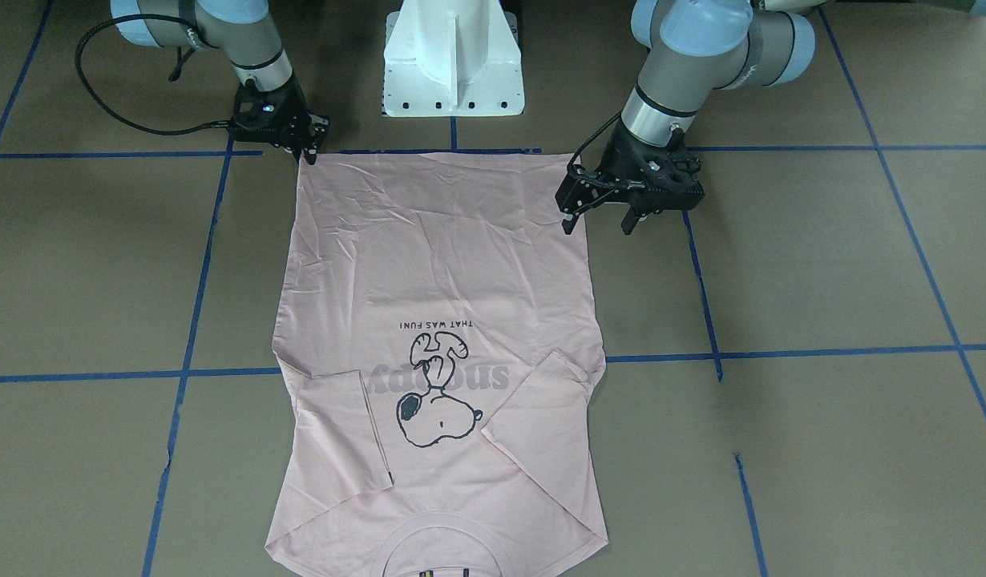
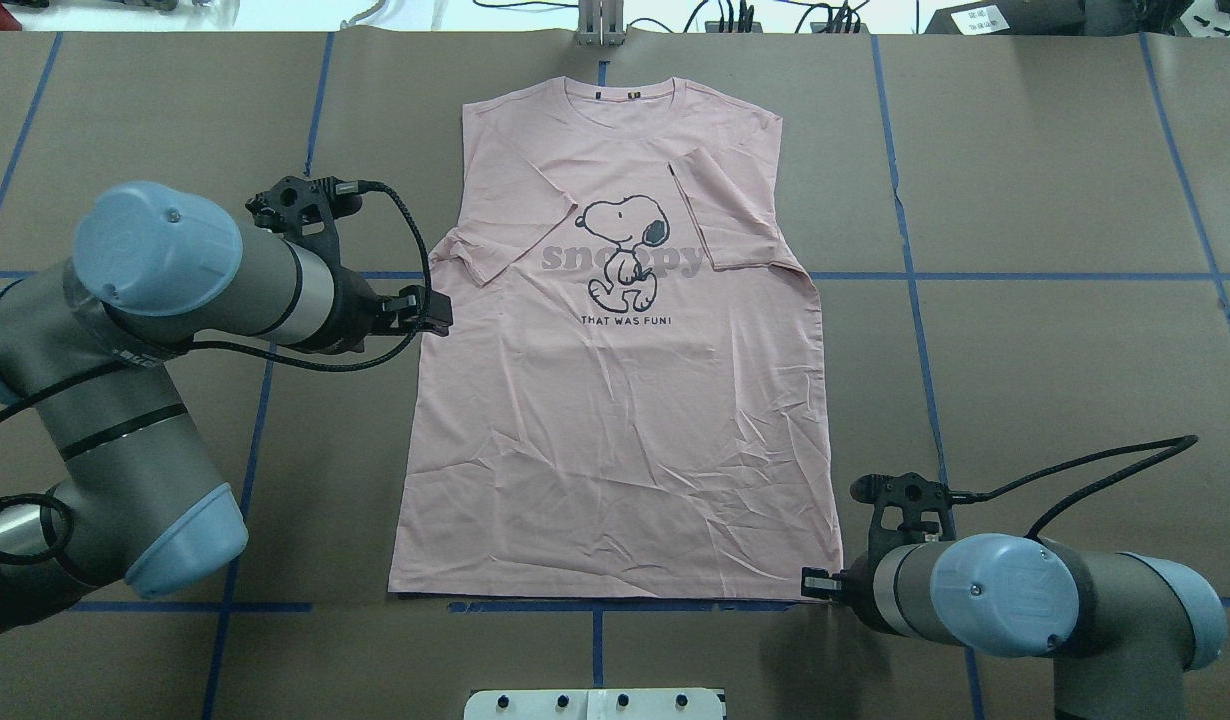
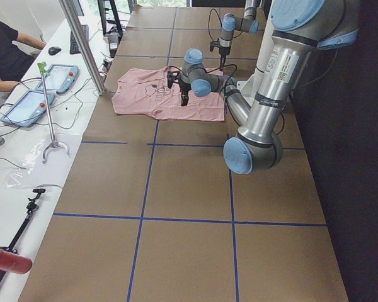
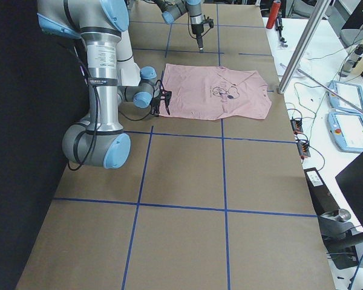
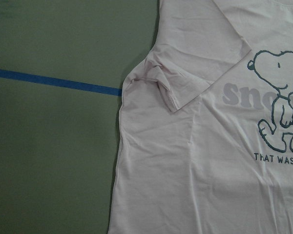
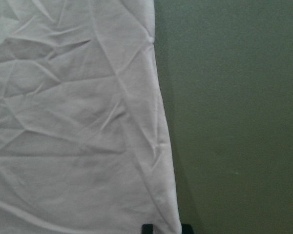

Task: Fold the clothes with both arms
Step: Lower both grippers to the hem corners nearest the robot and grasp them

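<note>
One T-shirt [image 1: 437, 240]: "snoopy", "THAT WAS FUN!"; left end effector [image 1: 597, 228] apart, right one [image 1: 309, 155] unclear.

Robotics lab: big brown-paper-covered table [image 3: 189, 182] w/ blue tape grid lines [image 3: 189, 219]. Grey-metal, blue-capped left arm [image 2: 145, 300] & right arm [image 2: 1025, 600] by white pedestal base [image 1: 453, 64]. Grey-blue teach pendants [image 3: 26, 107] + loose cables [image 3: 6, 160] on white side bench [image 3: 9, 214]. Operator in black [image 3: 0, 53] alongside.

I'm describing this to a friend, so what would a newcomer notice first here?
A pink T-shirt lies flat in the middle of the brown table, cartoon dog facing up, both sleeves folded inward. The right claw sits at a hem corner; the left claw hangs open at the opposite side edge.
</note>
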You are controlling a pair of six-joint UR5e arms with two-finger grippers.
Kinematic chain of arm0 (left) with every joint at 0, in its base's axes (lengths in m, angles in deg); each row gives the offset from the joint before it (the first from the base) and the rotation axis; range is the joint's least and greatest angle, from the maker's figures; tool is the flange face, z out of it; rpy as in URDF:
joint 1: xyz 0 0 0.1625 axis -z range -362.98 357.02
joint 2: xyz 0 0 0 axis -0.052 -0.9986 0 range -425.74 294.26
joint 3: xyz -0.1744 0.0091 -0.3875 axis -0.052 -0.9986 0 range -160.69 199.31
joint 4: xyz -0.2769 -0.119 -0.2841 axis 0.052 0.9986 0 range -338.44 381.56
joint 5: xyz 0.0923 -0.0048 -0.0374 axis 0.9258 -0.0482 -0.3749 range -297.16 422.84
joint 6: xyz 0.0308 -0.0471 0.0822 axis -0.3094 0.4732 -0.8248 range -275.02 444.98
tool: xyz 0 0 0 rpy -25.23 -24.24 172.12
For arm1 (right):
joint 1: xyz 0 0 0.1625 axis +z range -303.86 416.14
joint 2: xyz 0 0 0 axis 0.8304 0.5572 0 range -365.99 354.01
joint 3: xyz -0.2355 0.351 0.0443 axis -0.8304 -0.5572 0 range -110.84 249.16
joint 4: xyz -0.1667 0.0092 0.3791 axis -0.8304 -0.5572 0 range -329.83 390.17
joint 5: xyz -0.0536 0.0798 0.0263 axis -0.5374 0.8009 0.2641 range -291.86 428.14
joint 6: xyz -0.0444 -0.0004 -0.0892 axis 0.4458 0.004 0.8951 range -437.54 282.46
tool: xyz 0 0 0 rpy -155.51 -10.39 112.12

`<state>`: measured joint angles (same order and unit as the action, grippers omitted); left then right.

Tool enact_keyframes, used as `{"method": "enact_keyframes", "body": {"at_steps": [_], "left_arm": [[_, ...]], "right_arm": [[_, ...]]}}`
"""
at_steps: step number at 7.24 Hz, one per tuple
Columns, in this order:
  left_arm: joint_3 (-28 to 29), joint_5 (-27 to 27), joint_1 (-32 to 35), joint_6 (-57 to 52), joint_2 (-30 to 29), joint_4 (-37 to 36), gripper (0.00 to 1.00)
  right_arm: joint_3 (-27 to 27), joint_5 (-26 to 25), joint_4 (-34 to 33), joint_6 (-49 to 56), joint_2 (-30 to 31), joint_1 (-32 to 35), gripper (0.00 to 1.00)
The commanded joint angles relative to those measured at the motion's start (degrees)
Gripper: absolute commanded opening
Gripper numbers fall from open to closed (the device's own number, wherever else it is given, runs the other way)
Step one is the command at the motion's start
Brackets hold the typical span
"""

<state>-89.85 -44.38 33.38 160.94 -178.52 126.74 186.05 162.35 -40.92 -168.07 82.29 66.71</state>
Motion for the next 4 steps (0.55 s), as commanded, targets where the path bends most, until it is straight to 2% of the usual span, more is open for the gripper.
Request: {"method": "enact_keyframes", "body": {"at_steps": [1, 3, 4], "left_arm": [[0.09, -0.09, -0.15, 0.07, -0.07, -0.06, 1.0], [-0.44, -0.44, -1.37, 2.94, 0.54, 0.02, 1.0], [-1.48, -0.18, -4.0, 8.19, 1.59, 0.02, 1.0]], "right_arm": [[0.35, -0.08, -0.01, -0.09, 0.14, 0.14, 0.0], [2.98, 0.01, -0.1, -0.09, 0.58, 0.76, 0.0], [3.6, 0.96, -0.1, 0.0, 0.93, 1.89, 0.0]]}}
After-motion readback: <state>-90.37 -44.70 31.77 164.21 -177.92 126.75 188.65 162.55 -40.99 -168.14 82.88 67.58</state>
